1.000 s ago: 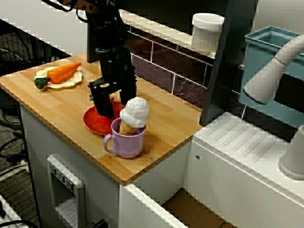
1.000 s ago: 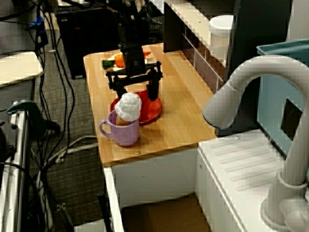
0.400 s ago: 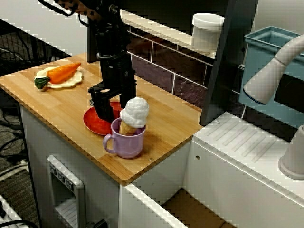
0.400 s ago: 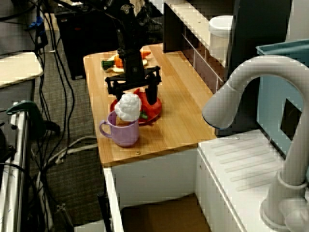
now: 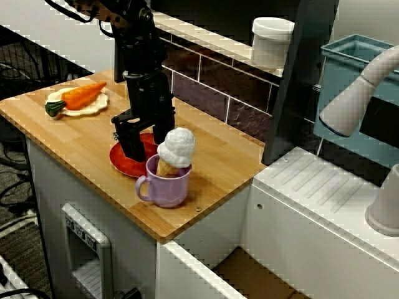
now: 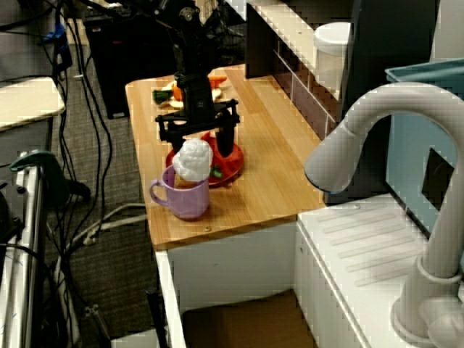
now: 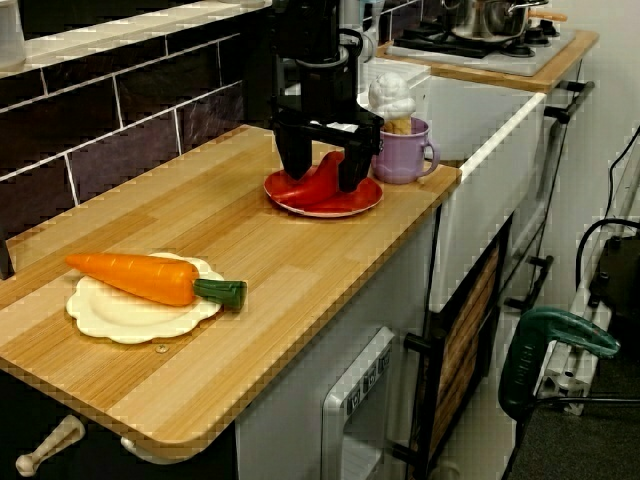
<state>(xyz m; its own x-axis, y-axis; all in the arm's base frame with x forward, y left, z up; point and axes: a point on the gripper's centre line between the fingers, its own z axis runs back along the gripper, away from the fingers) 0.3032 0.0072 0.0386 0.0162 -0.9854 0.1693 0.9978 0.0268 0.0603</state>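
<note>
Lowered a little, end effector [image 7: 324,176] hangs with fingers apart, straddling red pepper [image 7: 318,189] on red plate [image 7: 340,209].

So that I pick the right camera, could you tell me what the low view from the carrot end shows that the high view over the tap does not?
Only the low view shows the steel pot on the hob behind and the grey door under the counter. Only the high view shows the white tap and the blue bin. Both show the claw over the red plate with a red thing between its fingers (gripped or not, unclear), the purple mug and the carrot.
</note>
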